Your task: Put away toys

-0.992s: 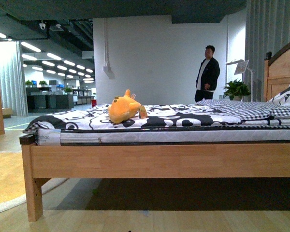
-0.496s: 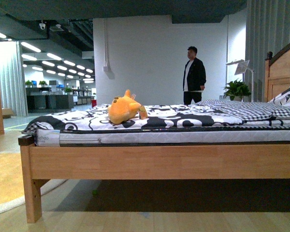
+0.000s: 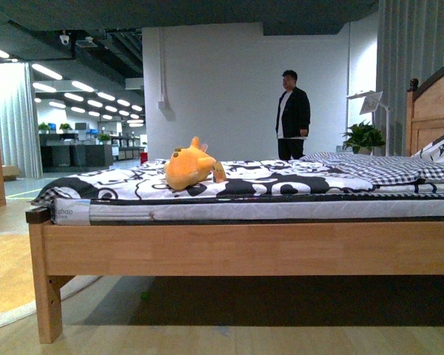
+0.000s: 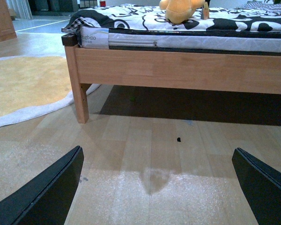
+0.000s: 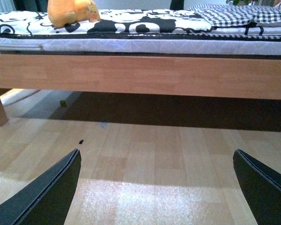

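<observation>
Since the earlier frame the man (image 3: 291, 115) in the dark jacket has walked a little to the left before the white wall, and the bed (image 3: 244, 248) sits slightly lower and more to the left in our front view. The orange-yellow plush toy (image 3: 190, 168) has kept its place. It lies on top of the bed, near the foot end, on a sheet (image 3: 281, 185) printed with black and white rounded shapes. Its body is round and soft, with a small nub on top and a pale hang tag (image 3: 219, 172) at its side. The bed frame is smooth light wood with a square leg (image 4: 80, 101), and a white quilted mattress (image 3: 244, 211) shows as a band under the sheet. Farther toward the curved wooden headboard (image 3: 433, 111) we see a checked blanket (image 3: 385, 168). Our left hand (image 4: 157, 150) stands wide, and its two dark, flat, pointed fingers (image 4: 51, 192) are far apart over the pale wooden floor (image 4: 145, 136). Our right hand (image 5: 156, 151) is wide in the same way, with its fingers (image 5: 47, 192) also over the floor in front of the bed side. Both hands are well apart from the toy. A yellow rug (image 3: 7, 274) with a pale rounded border lies on the floor beside the bed foot.
</observation>
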`<state>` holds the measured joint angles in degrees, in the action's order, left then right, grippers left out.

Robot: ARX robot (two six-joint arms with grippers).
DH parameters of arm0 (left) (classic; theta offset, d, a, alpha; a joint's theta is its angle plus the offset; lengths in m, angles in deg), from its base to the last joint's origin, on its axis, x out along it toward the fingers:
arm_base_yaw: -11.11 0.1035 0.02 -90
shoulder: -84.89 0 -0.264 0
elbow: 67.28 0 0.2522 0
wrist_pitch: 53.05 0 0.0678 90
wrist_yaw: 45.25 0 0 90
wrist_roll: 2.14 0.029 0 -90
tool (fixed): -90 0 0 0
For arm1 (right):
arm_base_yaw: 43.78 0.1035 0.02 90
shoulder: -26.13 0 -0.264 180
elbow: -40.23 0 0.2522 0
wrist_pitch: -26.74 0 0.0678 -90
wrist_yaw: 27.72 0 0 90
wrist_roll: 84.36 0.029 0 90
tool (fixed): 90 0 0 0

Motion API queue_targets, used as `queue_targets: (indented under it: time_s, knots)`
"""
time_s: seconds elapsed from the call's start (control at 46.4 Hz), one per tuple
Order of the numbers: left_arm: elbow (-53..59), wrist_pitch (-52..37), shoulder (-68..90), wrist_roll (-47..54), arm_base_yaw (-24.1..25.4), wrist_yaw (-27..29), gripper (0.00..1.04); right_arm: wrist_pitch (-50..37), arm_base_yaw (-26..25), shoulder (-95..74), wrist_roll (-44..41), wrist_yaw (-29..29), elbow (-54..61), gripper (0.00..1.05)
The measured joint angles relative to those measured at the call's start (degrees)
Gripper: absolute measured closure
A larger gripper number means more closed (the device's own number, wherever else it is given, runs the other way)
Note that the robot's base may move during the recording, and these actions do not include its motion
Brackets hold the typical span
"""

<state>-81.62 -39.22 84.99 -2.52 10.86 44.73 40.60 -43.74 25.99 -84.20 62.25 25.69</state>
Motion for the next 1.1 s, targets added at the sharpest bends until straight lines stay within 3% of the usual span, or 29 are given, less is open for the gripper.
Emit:
queue_targets:
  time_s: [1.099]
  knots:
    - [0.0,0.0,0.0,0.0,0.0,0.0,0.06,0.0,0.0,0.0,0.0,0.0,0.0,0.06]
